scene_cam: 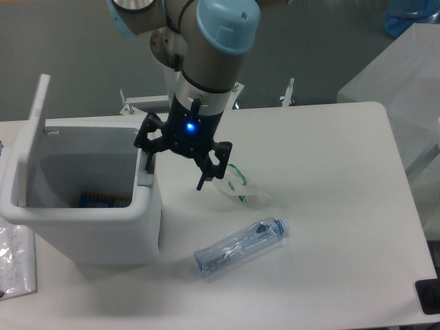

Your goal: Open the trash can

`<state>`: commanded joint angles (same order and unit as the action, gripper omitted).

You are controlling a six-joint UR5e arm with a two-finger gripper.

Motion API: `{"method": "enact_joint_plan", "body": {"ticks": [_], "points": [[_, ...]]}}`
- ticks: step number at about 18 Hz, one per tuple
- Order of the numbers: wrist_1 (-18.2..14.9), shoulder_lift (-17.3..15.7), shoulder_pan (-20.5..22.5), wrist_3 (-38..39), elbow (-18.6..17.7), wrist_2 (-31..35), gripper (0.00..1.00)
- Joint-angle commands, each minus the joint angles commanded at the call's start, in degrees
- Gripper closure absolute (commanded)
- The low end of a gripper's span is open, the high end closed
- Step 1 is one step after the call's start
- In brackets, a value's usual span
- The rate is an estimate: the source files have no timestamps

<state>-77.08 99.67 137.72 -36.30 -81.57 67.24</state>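
Note:
The white trash can (89, 234) stands at the table's left with its lid (34, 141) swung up, standing nearly upright along the left rim. Blue and orange items show at the bottom inside. My gripper (173, 172) hangs at the bin's right edge, open, with nothing between its fingers. Its left fingertip (146, 163) is down at the grey push tab (144, 177); whether it touches the tab I cannot tell. The right fingertip (201, 184) hovers above the table.
A clear plastic bottle (239, 246) lies on its side right of the bin. A crumpled clear wrapper with green print (240, 187) lies just right of the gripper. A plastic bag (14, 265) sits at the front left. A black object (430, 295) is at the front right corner.

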Motion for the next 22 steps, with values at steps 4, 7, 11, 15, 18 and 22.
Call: {"method": "enact_joint_plan", "body": {"ticks": [4, 7, 11, 15, 18, 22], "points": [[0.17, 1.14, 4.03, -2.1, 3.43, 0.0, 0.0], [0.17, 3.94, 9.31, -9.91, 3.52, 0.09, 0.0], [3.94, 9.74, 14.67, -18.88, 3.09, 2.1, 0.0], [7.12, 14.14, 18.98, -29.58, 3.7, 7.55, 0.0], [6.94, 17.04, 21.09, -38.21, 3.79, 10.18, 0.0], [6.33, 20.03, 23.12, -45.16, 6.24, 15.02, 0.0]]}}
